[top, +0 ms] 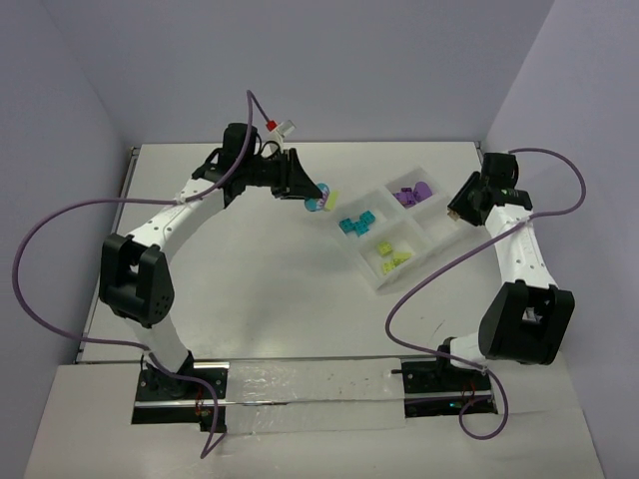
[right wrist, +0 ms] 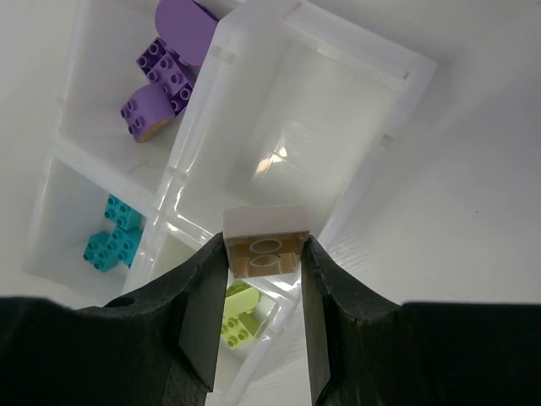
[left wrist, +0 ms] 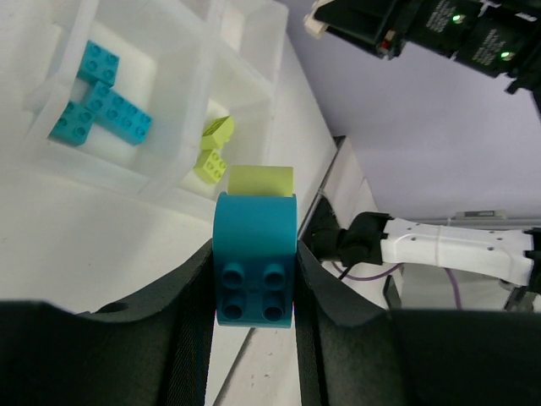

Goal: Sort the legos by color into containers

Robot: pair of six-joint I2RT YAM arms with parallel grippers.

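A: Start with what you can't read. In your left wrist view the lime piece (left wrist: 262, 180) is mostly hidden behind the cyan brick (left wrist: 254, 245). Only one flat face shows above it, so you can't tell its shape. The claw fingers cover the cyan brick's sides.

B: In your right wrist view the lime bricks (right wrist: 238, 315) in the tray (right wrist: 397, 93) are half covered by a finger. From above, you see only part of what your right claw (right wrist: 264, 258) carries.

A: Your left claw (left wrist: 254, 292) is clamped tight on that cyan brick, studs facing the camera, with the lime piece on its tray-side end. It hangs over the table (top: 250, 279) just left of the tray's far-left corner, not over any compartment.

B: Your right claw is partly closed, gripping a pale brick (right wrist: 265, 222) that looks white on top and tan underneath. Its true colour is hard to call. It sits over the tray's right side, in line with a divider. It doesn't touch the tray.

A: In the tray, the purple bricks (right wrist: 165, 72) lie far, the cyan bricks (right wrist: 112, 238) left, and the lime bricks nearest.
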